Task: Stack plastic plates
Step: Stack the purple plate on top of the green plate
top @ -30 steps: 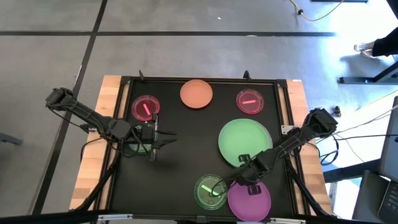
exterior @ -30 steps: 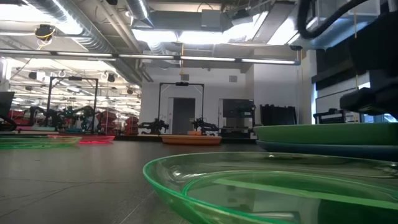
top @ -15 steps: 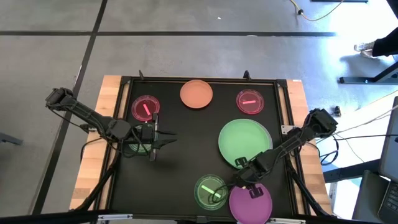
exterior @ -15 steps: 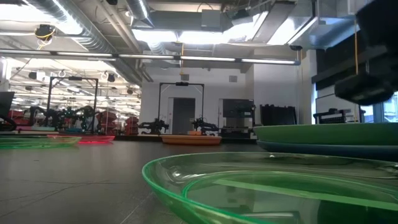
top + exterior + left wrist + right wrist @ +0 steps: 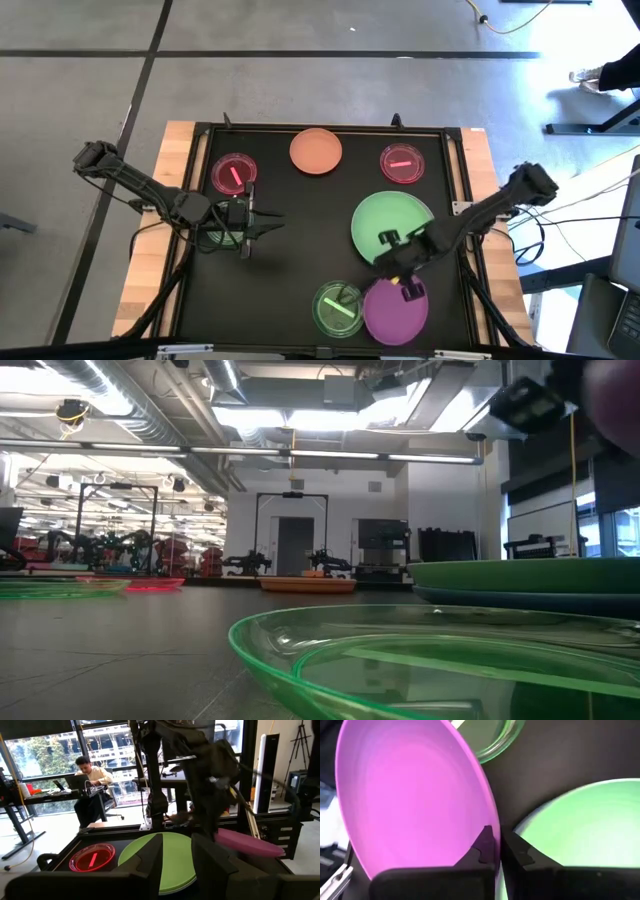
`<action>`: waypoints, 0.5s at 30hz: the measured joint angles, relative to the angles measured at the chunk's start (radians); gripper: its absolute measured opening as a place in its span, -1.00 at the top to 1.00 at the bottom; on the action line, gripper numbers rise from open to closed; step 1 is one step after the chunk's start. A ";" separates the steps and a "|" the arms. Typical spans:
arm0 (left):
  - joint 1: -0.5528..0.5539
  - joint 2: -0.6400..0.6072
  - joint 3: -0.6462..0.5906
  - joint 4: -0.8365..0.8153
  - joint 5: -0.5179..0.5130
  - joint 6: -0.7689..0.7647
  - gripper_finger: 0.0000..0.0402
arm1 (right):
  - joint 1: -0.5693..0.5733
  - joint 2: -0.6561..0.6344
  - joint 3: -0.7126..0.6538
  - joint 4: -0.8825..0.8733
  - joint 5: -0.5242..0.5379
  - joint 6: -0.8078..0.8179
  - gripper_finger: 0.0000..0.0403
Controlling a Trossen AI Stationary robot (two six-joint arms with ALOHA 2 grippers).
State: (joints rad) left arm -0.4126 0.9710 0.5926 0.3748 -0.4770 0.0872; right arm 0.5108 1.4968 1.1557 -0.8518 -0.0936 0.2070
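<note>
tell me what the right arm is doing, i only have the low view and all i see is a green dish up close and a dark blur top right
Observer: The right gripper is shut on the purple plate, pinching its rim.
Operator: is the plate off the table
Observer: The left wrist view shows it tilted and raised beside the large green plate.
Operator: where does it sit from above
Observer: In the high view it overlaps the edge of the small green striped dish, just below the large green plate.
Operator: and the left arm
Observer: The left gripper waits at the table's left side, holding nothing.
</note>
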 joint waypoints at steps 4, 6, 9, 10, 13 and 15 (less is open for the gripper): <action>0.000 0.000 0.000 0.000 0.000 0.000 0.52 | -0.054 -0.113 0.000 -0.036 0.077 -0.010 0.98; 0.000 0.000 0.000 0.000 0.000 0.000 0.52 | -0.088 -0.163 0.000 -0.074 0.125 -0.024 0.99; 0.000 0.000 0.000 0.000 0.000 0.000 0.52 | -0.152 -0.234 -0.010 -0.108 0.216 -0.040 0.99; 0.000 0.000 0.000 0.000 0.000 0.000 0.52 | -0.178 -0.259 -0.021 -0.112 0.243 -0.048 0.99; 0.000 0.000 0.000 0.000 0.000 0.000 0.52 | -0.273 -0.322 -0.072 -0.108 0.294 -0.062 0.99; 0.000 0.000 0.000 0.000 0.000 0.000 0.52 | -0.343 -0.351 -0.120 -0.094 0.303 -0.064 0.99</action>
State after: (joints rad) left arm -0.4129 0.9710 0.5926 0.3748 -0.4770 0.0872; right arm 0.1680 1.1463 1.0357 -0.9456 0.2092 0.1432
